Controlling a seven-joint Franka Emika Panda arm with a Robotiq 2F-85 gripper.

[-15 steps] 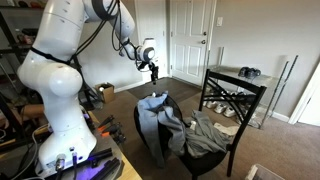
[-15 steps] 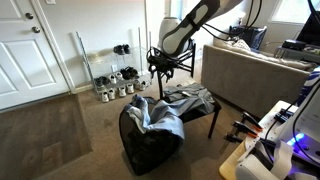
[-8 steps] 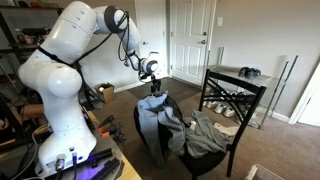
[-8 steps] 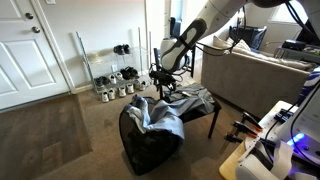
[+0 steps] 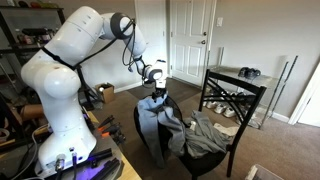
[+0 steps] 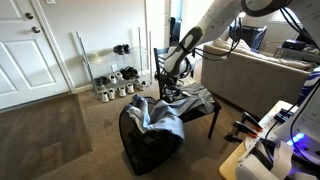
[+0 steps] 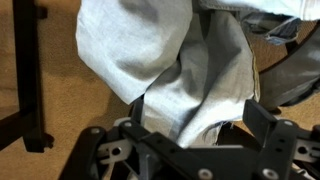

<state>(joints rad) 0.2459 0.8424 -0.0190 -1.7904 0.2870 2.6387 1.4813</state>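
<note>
A light blue cloth and a grey one are lying below the arm. The gripper [image 5: 155,93] is hanging with its jaws spread wide and holding nothing, pointing straight down at the cloth [image 5: 158,110] that is spilling out of the bag [image 5: 150,142]. This cloth is sitting bunched in the bag's mouth, with part of it drooping over the rim, so its top folds are standing up where the fingers can get at them. In the wrist view the cloth [image 7: 200,70] is filling the space ahead of the fingers [image 7: 268,125]; whether they are touching it I cannot tell. The bag is standing upright on the carpet, and the heap is hiding whatever lies deeper inside. The second cloth [image 5: 207,135] is lying spread over the chair [image 5: 233,150] just beside the bag, apart from the gripper.
</note>
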